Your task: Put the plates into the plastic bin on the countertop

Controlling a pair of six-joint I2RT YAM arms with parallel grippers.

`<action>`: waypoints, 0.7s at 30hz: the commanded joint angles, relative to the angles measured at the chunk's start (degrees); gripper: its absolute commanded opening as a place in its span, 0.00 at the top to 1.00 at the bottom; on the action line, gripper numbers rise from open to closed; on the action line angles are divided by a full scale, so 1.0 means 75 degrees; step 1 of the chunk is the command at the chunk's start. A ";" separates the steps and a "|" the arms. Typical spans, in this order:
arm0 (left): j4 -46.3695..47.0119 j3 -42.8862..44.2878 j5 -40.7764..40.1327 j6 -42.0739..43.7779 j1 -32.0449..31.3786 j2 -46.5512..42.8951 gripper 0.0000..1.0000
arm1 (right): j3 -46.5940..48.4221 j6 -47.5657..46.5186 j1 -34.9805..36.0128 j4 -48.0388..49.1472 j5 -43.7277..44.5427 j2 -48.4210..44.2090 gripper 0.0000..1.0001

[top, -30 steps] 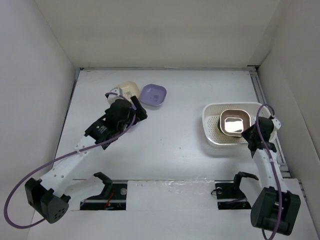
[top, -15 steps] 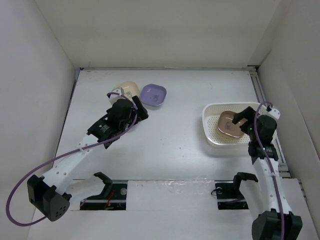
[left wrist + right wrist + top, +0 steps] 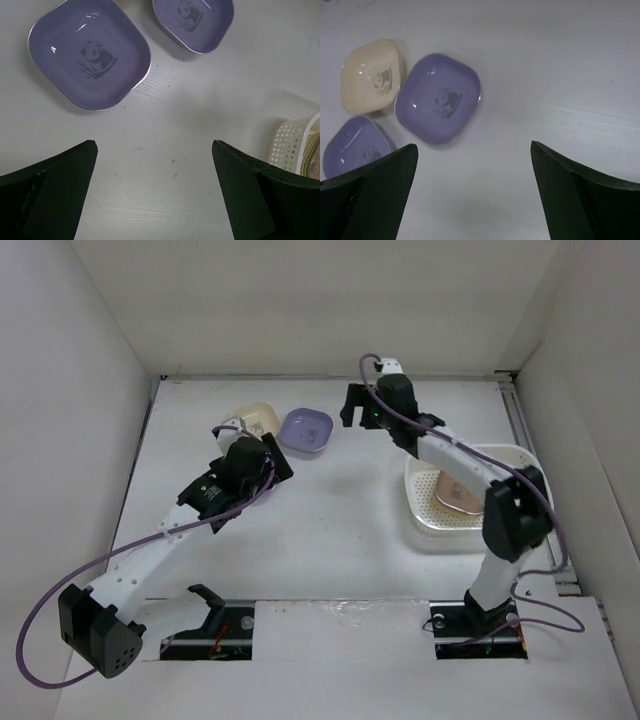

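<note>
Two arms stand at the near edge of the countertop [image 3: 340, 530]. The left arm [image 3: 150, 550] slants away toward the far left. The right arm [image 3: 505, 530] rises on the right, bends at its elbow and reaches across to the far middle of the surface.

Nearest of the task's things is the plastic bin [image 3: 411, 485], resting on the right side of the countertop. A pink-brown plate [image 3: 458, 492] lies inside it, toward its left half. The forearm of the right arm passes over the bin's far left corner. In the left wrist view the bin's perforated wall shows at the right edge, with layered rims of dishes above it; how many cannot be told.

Farther out on the left, the left gripper [image 3: 153, 145] hangs above bare countertop, its jaws spread wide with nothing between them. Just ahead of it lies the nearer purple plate [image 3: 90, 52], right side up, with a panda print in its centre. In the top view the gripper's body hides this plate.

Beyond it lie the farther purple plate [image 3: 307, 430] and, to its left, the cream plate [image 3: 255, 418]. Their edges are close together, and whether they touch cannot be told. All three of these plates rest flat on the countertop, well apart from the bin.

Farthest out, the right gripper [image 3: 473, 146] hovers over open countertop to the right of the farther purple plate. Its jaws are wide apart and empty, and its camera takes in all three plates.
</note>
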 commanded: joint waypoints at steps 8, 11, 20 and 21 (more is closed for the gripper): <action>-0.0850 0.0658 -0.0193 0.0863 0.0030 0.0291 0.00 | 0.4189 0.0554 0.0735 -0.1072 0.0784 0.3973 0.02; -0.0848 0.0588 -0.0192 0.0863 0.0030 0.0092 0.00 | 0.5198 0.0624 0.0945 -0.1692 0.1088 0.4793 0.04; -0.1013 0.0506 -0.0532 0.0933 0.0030 -0.0400 0.00 | 0.4549 0.0988 0.0654 -0.1674 0.1159 0.5288 0.21; -0.1013 0.0506 -0.0532 0.0934 0.0030 -0.0401 0.00 | 0.4323 0.1058 0.0549 -0.1533 0.1090 0.5113 0.29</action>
